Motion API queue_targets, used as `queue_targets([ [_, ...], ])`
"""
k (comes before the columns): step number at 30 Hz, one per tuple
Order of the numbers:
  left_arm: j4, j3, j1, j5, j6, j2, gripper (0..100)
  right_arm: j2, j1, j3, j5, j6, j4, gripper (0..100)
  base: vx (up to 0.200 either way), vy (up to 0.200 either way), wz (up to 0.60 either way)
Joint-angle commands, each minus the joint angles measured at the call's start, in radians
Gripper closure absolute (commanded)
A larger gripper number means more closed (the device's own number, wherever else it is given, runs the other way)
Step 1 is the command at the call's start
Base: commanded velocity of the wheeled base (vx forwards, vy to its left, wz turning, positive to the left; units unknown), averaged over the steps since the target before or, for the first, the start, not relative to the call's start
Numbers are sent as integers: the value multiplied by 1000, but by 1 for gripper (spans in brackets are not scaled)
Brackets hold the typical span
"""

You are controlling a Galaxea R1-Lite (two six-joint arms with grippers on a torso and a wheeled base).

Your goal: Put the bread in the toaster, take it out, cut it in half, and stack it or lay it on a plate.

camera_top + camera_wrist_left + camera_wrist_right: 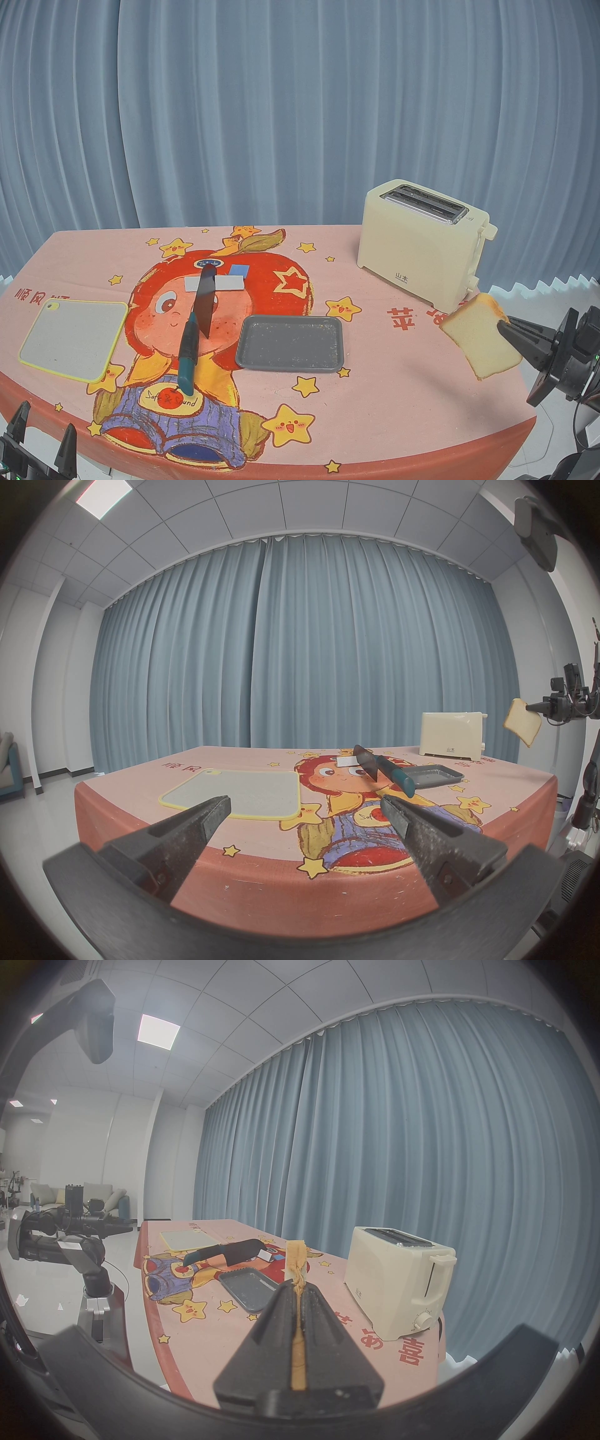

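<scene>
1. Bread slice (480,334) hangs tilted in the air at the table's (387,387) right edge, just in front of the toaster (425,244) and apart from it.
2. Right gripper (507,328) is clenched on the slice's edge. The arm comes in from the right, and the slice sticks out past the fingertips.
3. Left gripper (304,805) has its jaws spread and holds nothing. It sits low off the near-left table corner.
4. Grey plate (290,365) is mid-table, knife (194,337) is left of it, and cutting board (75,337) is far left.
</scene>
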Motion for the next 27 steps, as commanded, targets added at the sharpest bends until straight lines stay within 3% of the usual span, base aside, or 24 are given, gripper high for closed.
queue_targets([
  [1,0,18,0,0,1,2,0,4,1,3,1,-1,1,100,0,200,0],
  [27,0,18,0,0,0,2,0,9,8,9,1,-4,2,100,0,200,0],
])
